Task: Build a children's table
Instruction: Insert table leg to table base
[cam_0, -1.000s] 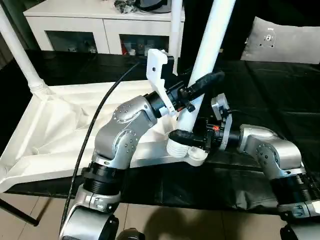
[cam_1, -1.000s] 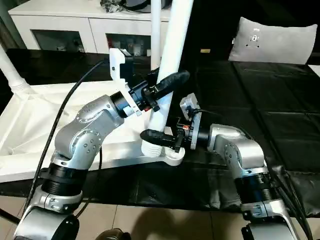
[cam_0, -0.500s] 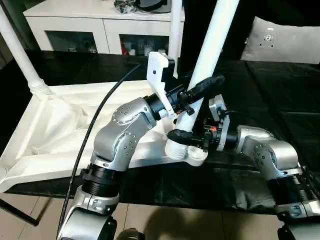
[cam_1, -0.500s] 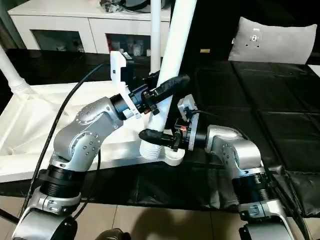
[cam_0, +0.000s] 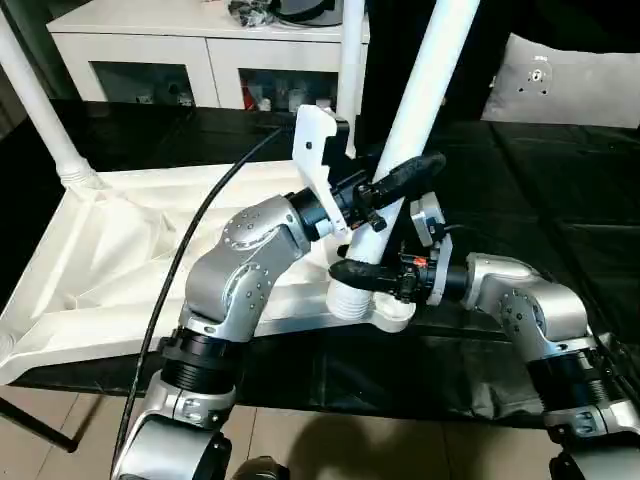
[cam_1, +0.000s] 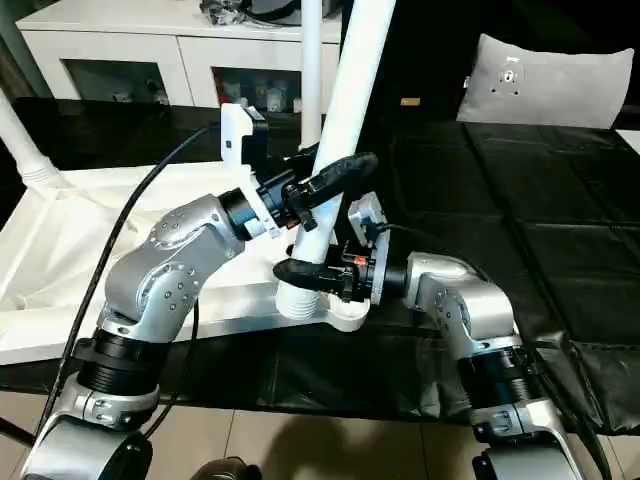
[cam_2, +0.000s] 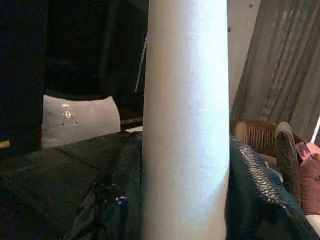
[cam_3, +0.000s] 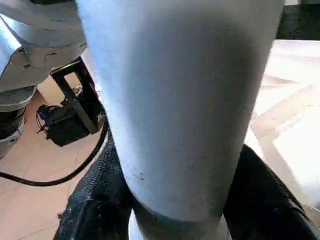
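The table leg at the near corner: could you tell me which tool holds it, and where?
Both tools grip the leg: left tool on its shaft, right tool lower, just above the ribbed base.

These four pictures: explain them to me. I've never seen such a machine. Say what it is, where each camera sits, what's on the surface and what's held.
It is a humanoid robot with two silver arms, each ending in a black two-fingered gripper. Two pictures come from cameras in its head, looking down; the other two from cameras on its wrists. A white tabletop lies upside down on a black surface. One leg is held tilted beside the near corner socket. The left gripper clasps that leg higher up; the right gripper is around its base. Another leg stands in the far-left corner. Behind is a white cabinet.
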